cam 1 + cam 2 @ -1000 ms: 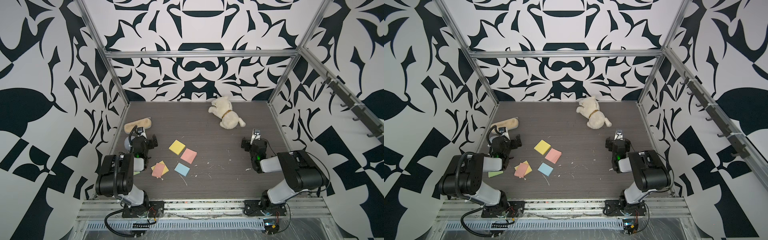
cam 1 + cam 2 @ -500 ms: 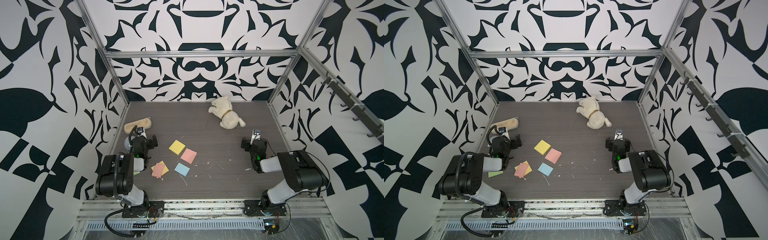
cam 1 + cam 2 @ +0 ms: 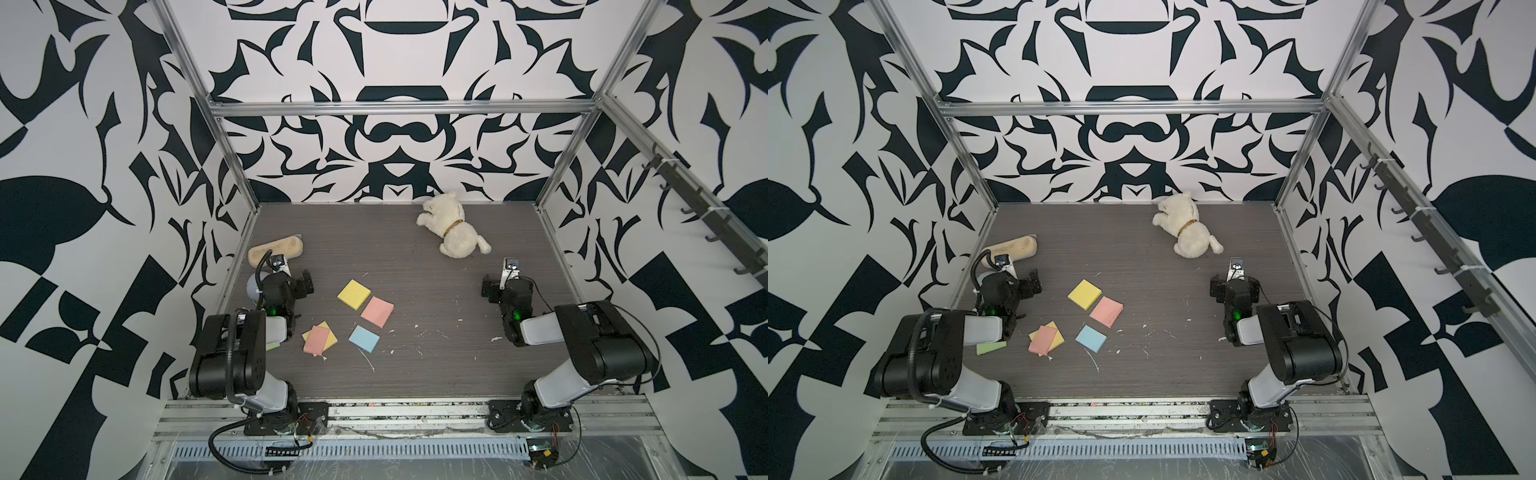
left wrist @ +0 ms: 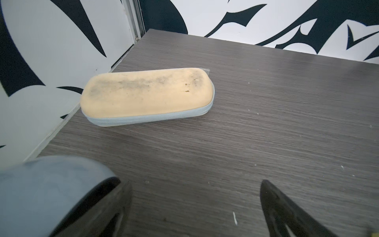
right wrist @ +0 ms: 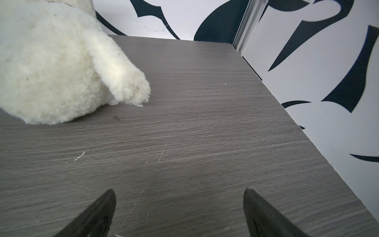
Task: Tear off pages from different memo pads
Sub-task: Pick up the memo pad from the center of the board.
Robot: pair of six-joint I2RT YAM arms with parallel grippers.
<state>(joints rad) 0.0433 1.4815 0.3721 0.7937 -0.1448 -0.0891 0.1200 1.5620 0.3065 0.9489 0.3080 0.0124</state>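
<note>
Fig. 1. Memo pads (image 3: pixel 353 294) lie right of the left gripper (image 4: pixel 189 182), the nearer of 2.
Both stand wide open and empty; the right gripper (image 5: pixel 179 190) is well apart.

Left claw (image 4: pixel 191 184) and right claw (image 5: pixel 180 190) both hang low, tips spread wide.

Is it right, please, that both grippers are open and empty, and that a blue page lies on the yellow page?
Not quite: it is a pink page, not a blue one, that lies on the yellow page, as both top views show. The left gripper and right gripper are indeed open and empty.
</note>
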